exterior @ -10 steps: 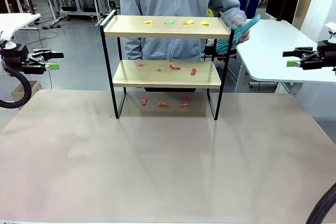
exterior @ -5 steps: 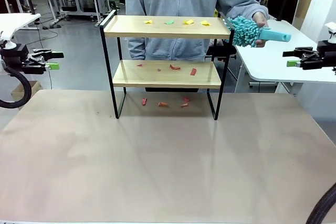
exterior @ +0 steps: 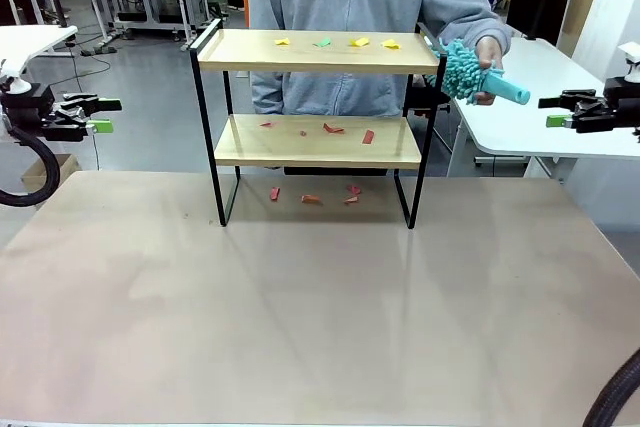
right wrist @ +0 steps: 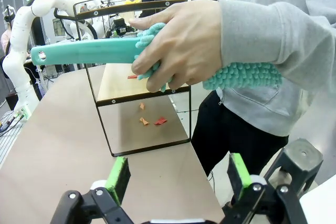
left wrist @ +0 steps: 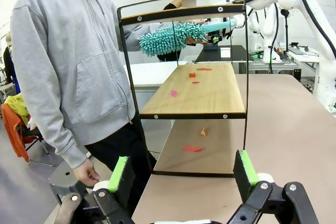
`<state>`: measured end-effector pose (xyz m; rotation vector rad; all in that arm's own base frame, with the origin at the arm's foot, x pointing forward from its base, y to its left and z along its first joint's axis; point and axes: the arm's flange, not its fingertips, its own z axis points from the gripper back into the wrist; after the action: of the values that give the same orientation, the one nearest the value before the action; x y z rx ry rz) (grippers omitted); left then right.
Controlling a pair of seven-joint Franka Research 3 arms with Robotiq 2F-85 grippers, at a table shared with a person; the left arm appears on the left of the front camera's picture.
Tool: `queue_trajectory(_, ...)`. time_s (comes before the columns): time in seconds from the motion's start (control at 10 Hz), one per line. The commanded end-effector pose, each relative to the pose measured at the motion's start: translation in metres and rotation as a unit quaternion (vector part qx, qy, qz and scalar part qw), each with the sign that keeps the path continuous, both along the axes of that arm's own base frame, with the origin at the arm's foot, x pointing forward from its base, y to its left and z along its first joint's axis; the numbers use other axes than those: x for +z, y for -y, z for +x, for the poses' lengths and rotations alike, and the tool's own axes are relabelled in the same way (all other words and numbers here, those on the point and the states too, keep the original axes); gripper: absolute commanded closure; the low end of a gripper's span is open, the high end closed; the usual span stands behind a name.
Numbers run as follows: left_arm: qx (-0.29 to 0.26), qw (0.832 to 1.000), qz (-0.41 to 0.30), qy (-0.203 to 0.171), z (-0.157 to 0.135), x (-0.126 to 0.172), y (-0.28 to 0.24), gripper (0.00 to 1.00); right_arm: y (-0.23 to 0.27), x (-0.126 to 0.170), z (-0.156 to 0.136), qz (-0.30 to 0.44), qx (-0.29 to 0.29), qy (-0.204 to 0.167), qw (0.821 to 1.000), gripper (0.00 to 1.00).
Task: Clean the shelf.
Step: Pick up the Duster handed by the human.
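One shelf (exterior: pixel 300 152), four paper scraps (exterior: pixel 358 42) on its top board, stands between the left gripper (exterior: pixel 107 115) and right gripper (exterior: pixel 549 112), well apart from both; both jaws wide

Ahead of the left hand (left wrist: pixel 182 161), the shelf (left wrist: pixel 202 90) shows pale matt wooden boards in a thin black metal frame, with small paper-like scraps (left wrist: pixel 174 93) on it. Just in front of the right hand (right wrist: pixel 178 163), the duster (right wrist: pixel 247 74) is shaggy teal cloth on a smooth plastic handle, beside a soft grey cloth sleeve (right wrist: pixel 283 19). The desk (exterior: pixel 320 317) looks smooth, faintly sheeny.
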<state>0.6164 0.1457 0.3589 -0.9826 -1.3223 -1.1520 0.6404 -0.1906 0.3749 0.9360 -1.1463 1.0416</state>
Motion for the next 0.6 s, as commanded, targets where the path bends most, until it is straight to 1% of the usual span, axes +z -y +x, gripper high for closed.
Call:
queue_trajectory(0.0,-0.001,1.000,0.002,0.001,0.000,0.002,0.000,0.00,-0.001,0.002,0.000,0.000,0.000,0.002,1.000,0.00)
queue_trajectory(0.4,-0.001,1.000,0.002,0.001,0.000,0.002,0.000,0.00,0.000,0.000,0.000,0.000,0.000,0.000,1.000,0.00)
queue_trajectory(0.5,-0.001,1.000,0.002,0.001,0.000,0.002,0.000,0.00,-0.003,0.021,-0.006,-0.030,-0.044,-0.003,0.999,0.00)
